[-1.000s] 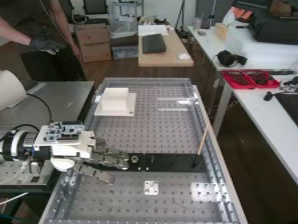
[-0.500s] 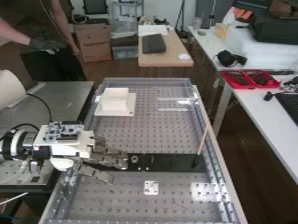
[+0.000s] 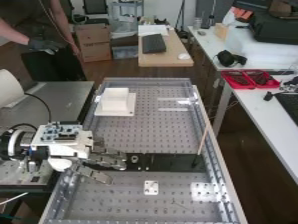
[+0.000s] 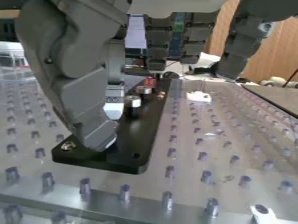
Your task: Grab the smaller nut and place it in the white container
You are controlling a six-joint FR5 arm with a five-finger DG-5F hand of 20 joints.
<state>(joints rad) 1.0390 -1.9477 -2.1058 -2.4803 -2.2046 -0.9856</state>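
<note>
While the holed metal bench (image 3: 166, 137) is stretching away from the high view's near end, a flat black bar (image 3: 173, 163) is lying low across it. My hand (image 3: 108, 159) is hanging over the bar's left part, pretty open tbh: fingers mostly straight, thumb (image 4: 83, 100) standing apart from them, and I'm not seeing anything in its grip. Way off toward the bench's far end, the white container (image 3: 116, 100) is sitting near the left edge. Smallest stuff last: the bearing (image 3: 134, 159) is standing just beyond my fingertips, and the smaller nut is resting right beside it on the black bar.
</note>
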